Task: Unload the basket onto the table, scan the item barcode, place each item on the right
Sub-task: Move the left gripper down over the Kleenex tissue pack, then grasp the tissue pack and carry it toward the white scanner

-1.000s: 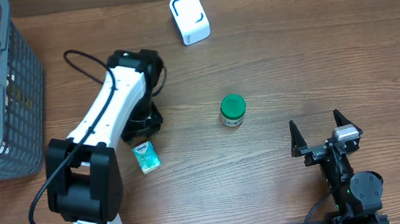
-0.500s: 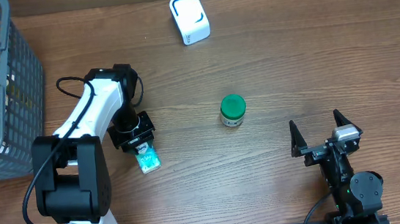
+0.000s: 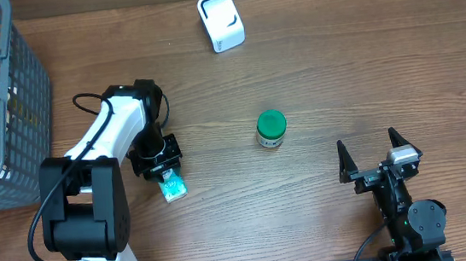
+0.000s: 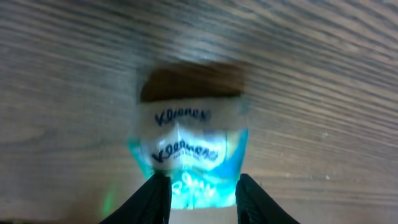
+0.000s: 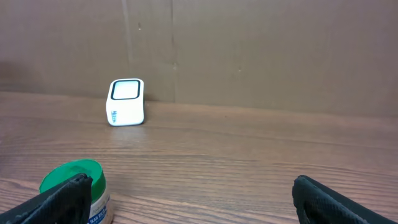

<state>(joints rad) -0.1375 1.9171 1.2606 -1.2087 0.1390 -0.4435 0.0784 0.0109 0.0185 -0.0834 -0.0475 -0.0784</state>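
Beneath the left hand [image 4: 202, 180], the tissue pack [image 4: 186, 134] lies unheld.

**Brown wooden table before a plain brown wall**

The brown wooden table top [image 3: 339, 77] fills the whole overhead view. Its grain runs from left to right in long, fine lines, with darker and lighter streaks. The surface is smooth and a little glossy; in the right wrist view a pale, soft shine lies on it. Behind the far edge of the table stands a flat, matt brown wall [image 5: 280, 50]. It looks like cardboard and has thin vertical seams and a few small marks. The light is even and the shadows are soft.
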